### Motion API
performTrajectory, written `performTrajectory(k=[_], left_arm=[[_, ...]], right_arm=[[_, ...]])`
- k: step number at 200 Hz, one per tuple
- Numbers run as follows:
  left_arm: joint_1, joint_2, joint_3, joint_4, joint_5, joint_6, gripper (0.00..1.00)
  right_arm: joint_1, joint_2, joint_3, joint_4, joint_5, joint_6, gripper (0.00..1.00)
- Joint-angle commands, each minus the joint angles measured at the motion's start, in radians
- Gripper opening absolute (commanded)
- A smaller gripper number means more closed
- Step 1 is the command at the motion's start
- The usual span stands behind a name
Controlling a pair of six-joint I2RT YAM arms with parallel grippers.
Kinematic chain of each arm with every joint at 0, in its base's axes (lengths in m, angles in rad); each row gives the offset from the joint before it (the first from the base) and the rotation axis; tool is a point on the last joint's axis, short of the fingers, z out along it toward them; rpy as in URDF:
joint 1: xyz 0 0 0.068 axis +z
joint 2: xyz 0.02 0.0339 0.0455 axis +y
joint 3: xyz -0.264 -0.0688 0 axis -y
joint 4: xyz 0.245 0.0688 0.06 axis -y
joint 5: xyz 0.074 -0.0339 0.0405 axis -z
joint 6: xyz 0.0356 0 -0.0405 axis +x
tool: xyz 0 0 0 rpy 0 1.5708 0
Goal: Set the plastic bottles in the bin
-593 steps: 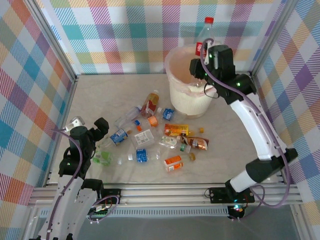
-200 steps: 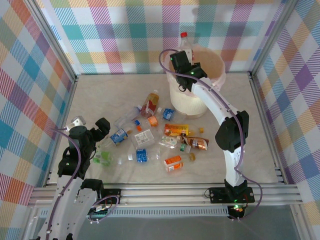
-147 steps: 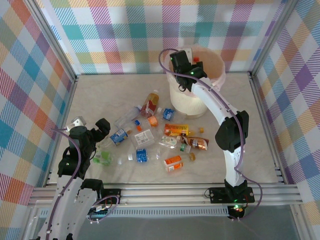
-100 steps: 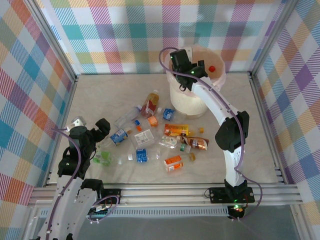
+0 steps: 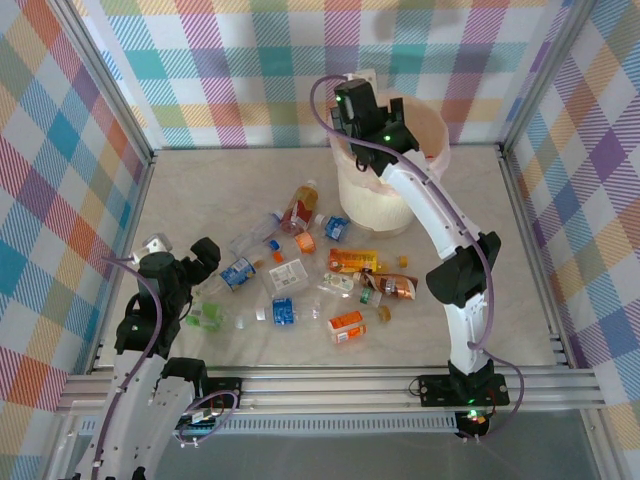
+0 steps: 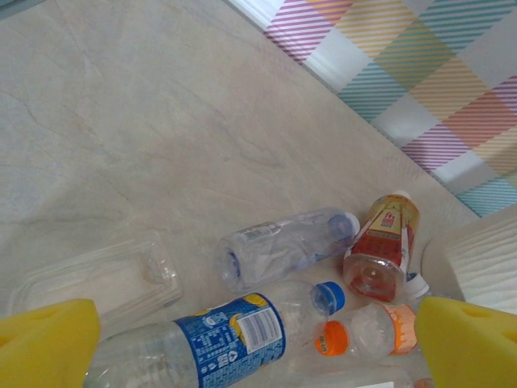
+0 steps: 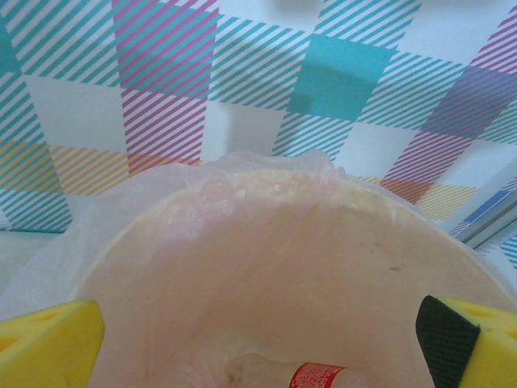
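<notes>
Now we log the right claw spread empty over the bin at the far side, the bottles on the table near-left of it, closest to the left claw, also spread.

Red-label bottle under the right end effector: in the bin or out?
In. The red-labelled clear plastic bottle sits inside the cream round bag-lined bin, below the open right end effector.

The bin is cream with a pinkish translucent liner, and the bottle inside it has a red label. On the pale beige, faintly veined table are a blue-labelled bottle with a blue cap, an orange-red bottle and an orange cap. The walls are plaid in pink, teal, yellow, purple and white.
</notes>
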Motion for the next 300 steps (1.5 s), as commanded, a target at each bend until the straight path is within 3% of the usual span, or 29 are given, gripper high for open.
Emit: performTrajectory(k=[1, 63, 99, 129, 174, 209, 256, 300], left_arm=[[0.014, 0.014, 0.060, -0.079, -0.049, -0.009, 1.00], [0.014, 0.148, 0.146, -0.206, -0.031, 0.050, 1.00], [0.014, 0.251, 0.184, -0.261, -0.091, 0.089, 1.00], [0.015, 0.385, 0.242, -0.312, -0.176, 0.177, 1.00], [0.020, 0.728, 0.459, -0.477, -0.257, 0.378, 1.00], [0.036, 0.905, 0.572, -0.569, -0.225, 0.496, 1.00], [0.082, 0.929, 0.536, -0.554, -0.104, 0.565, 1.00], [0.089, 0.968, 0.522, -0.554, -0.085, 0.558, 1.00]], right_arm=[[0.020, -0.006, 0.017, -0.064, -0.013, -0.012, 1.00], [0.039, -0.125, 0.029, -0.200, -0.093, 0.037, 1.00], [0.040, -0.201, -0.010, -0.298, -0.095, 0.084, 1.00], [0.042, -0.299, -0.118, -0.324, -0.158, 0.117, 1.00], [0.042, -0.503, -0.383, -0.286, -0.187, 0.175, 1.00], [0.042, -0.664, -0.565, -0.245, -0.196, 0.214, 0.99], [0.042, -0.778, -0.694, -0.238, -0.197, 0.240, 1.00], [0.042, -0.777, -0.725, -0.259, -0.194, 0.244, 1.00]])
